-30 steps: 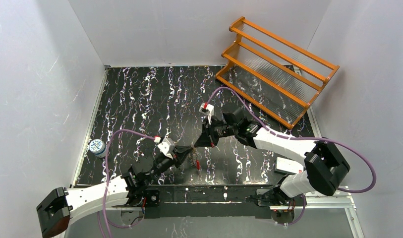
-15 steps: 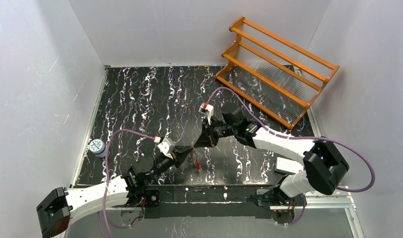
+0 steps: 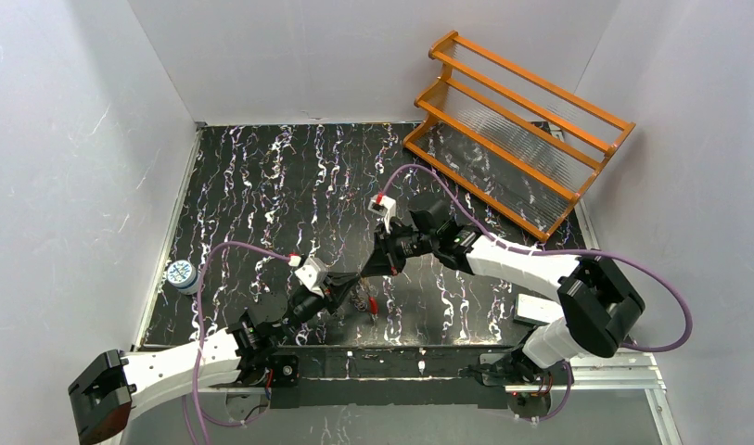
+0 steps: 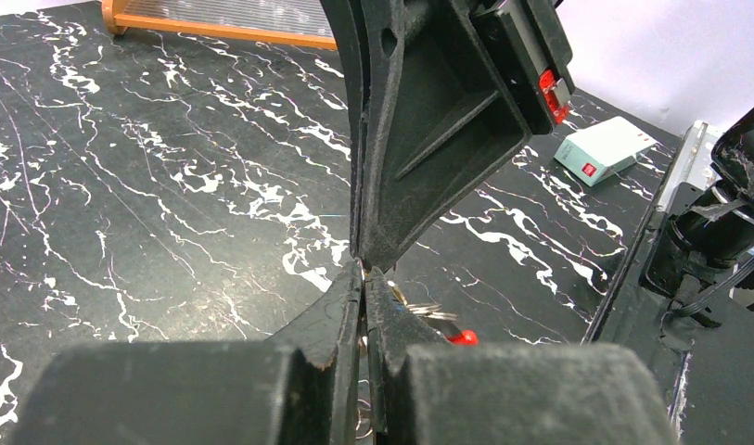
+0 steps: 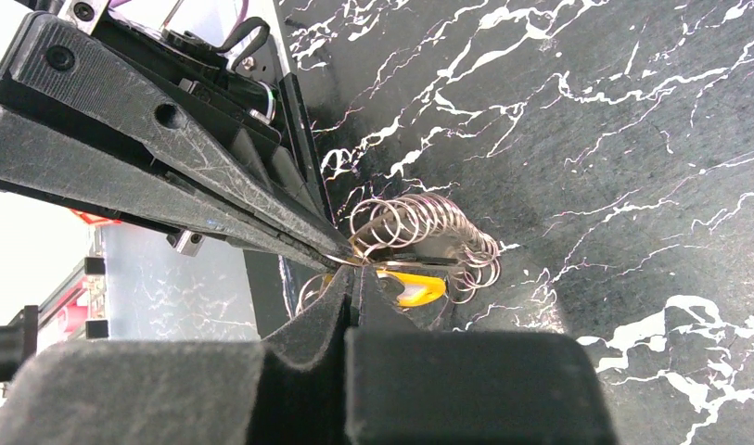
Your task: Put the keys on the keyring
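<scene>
Right wrist: left jaws clamped on coiled silvery wire keyring [image 5: 433,232], mid near edge of black marbled tabletop [image 5: 632,139]; right jaws closed tight at small brass-yellow key [image 5: 408,289], hold unclear, so keep ring steady, thread slowly.

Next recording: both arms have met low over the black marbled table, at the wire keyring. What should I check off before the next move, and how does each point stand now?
1. Left gripper shut: ok, jaws pressed together.
2. Right gripper shut: ok.
3. Both tips at the coiled silvery wire keyring: ok, they meet at its edge.
4. Which gripper clamps the wire: cannot tell, the fingertips hide the contact.
5. Small yellow-gold key located: ok, beside the right fingertips, against the coil.
6. Silvery key located, and either key threaded on: cannot tell.
</scene>
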Motion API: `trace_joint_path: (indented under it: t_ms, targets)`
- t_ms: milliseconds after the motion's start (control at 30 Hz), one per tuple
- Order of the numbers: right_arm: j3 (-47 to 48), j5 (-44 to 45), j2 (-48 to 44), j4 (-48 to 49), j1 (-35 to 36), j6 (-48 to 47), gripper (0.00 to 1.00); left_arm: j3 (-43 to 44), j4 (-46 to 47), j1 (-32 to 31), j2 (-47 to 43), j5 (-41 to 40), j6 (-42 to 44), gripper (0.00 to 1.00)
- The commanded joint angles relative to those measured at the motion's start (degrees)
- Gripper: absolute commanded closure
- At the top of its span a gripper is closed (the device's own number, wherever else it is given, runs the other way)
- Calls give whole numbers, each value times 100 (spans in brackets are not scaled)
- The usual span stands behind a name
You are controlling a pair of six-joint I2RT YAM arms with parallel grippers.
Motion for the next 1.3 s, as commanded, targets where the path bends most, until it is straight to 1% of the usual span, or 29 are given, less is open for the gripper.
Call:
trace_joint_path:
  t_ms: [0,400,733,867,1100,1267]
  targets:
    - [175,270,131,-246,-13,-26,99,22,314,-15,-33,73,-14,100]
    - [47,318,305,-406,-19,96,99,22,341,-15,-37,164,23,100]
    - [-208,16,454,-214,-80,242,99,-28,351,-15,-66,181,28,100]
    - [-272,-125,229,-83,-105,227,99,-61,347,-17,-85,188,6,100]
    - [-381,-212,-438,122,-125,-73,99,-74,349,-15,-101,191,-24,100]
    - [-411,-358,-688,363,-128,-165,99,-66,343,-15,-93,209,-26,100]
